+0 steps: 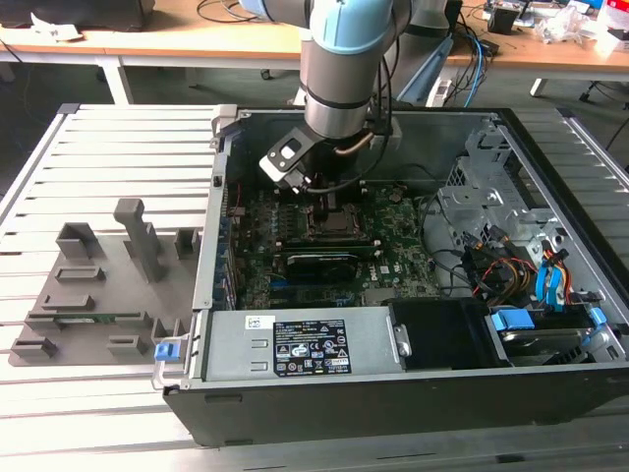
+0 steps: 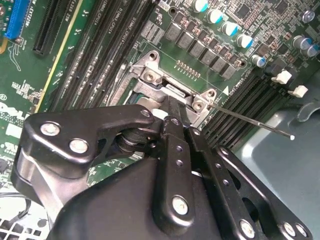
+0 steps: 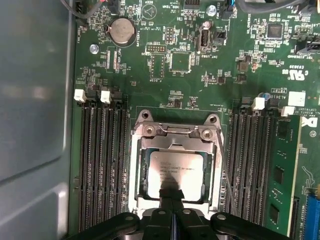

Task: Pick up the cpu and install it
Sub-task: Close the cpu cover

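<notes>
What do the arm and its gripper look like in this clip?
The arm is a silver-grey cylinder with pale blue joint caps and a black cable down its side. A small grey box sits at the wrist. The gripper is black, built of flat linkage bars with silver screw heads.

A slatted metal table (image 1: 108, 147) carries an open computer case (image 1: 344, 408); a grey holder tray (image 1: 59, 305) lies beside it

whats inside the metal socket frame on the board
The cpu lies inside the socket frame, pale top up. The gripper covers one edge; anything under the chip is hidden.
</notes>
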Available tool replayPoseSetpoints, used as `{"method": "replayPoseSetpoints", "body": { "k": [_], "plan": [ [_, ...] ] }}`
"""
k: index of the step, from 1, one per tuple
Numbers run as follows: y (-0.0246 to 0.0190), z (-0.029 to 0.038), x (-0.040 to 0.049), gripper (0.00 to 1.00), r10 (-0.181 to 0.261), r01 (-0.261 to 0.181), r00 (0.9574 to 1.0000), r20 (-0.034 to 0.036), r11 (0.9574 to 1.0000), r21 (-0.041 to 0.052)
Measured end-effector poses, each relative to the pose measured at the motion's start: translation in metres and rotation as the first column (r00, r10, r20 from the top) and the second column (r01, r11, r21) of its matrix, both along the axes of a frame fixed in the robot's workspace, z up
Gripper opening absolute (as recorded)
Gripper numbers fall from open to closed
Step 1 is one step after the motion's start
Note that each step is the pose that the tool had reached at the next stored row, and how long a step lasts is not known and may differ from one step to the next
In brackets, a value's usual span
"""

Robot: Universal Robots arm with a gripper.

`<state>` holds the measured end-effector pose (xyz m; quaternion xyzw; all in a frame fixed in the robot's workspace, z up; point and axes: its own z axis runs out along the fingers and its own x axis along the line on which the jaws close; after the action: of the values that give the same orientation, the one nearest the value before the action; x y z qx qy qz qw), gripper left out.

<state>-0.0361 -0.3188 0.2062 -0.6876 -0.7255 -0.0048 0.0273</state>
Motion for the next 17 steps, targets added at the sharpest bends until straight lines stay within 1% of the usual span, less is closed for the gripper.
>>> {"method": "replayPoseSetpoints", "body": {
  "k": [1, 4, 9, 11, 12, 14, 15, 16, 17],
  "plan": [
    [-0.0001, -0.0011, -0.0004, 0.11, 0.000, 0.000, 1.0000, -0.0002, 1.0000, -0.0004],
    [0.0000, -0.0015, -0.0001, 0.11, 0.000, 0.000, 1.0000, -0.0004, 1.0000, -0.0001],
    [0.0000, -0.0003, 0.0099, 0.11, 0.000, 0.000, 1.0000, 0.0002, 1.0000, -0.0002],
    [0.0001, 0.0033, 0.0145, 0.11, 0.000, 0.000, 1.0000, 0.0001, 1.0000, -0.0010],
    [0.0000, 0.0043, 0.0160, 0.11, 0.000, 0.000, 1.0000, 0.0000, 1.0000, -0.0015],
    [0.0000, 0.0082, 0.0189, 0.11, 0.000, 0.000, 1.0000, 0.0000, 1.0000, -0.0027],
    [0.0000, 0.0106, 0.0196, 0.11, 0.000, 0.000, 1.0000, 0.0000, 1.0000, -0.0030],
    [0.0000, 0.0149, 0.0199, 0.11, 0.000, 0.000, 1.0000, 0.0000, 1.0000, -0.0036],
    [0.0000, 0.0178, 0.0200, 0.11, 0.000, 0.000, 1.0000, -0.0001, 1.0000, -0.0040]
  ]
}}
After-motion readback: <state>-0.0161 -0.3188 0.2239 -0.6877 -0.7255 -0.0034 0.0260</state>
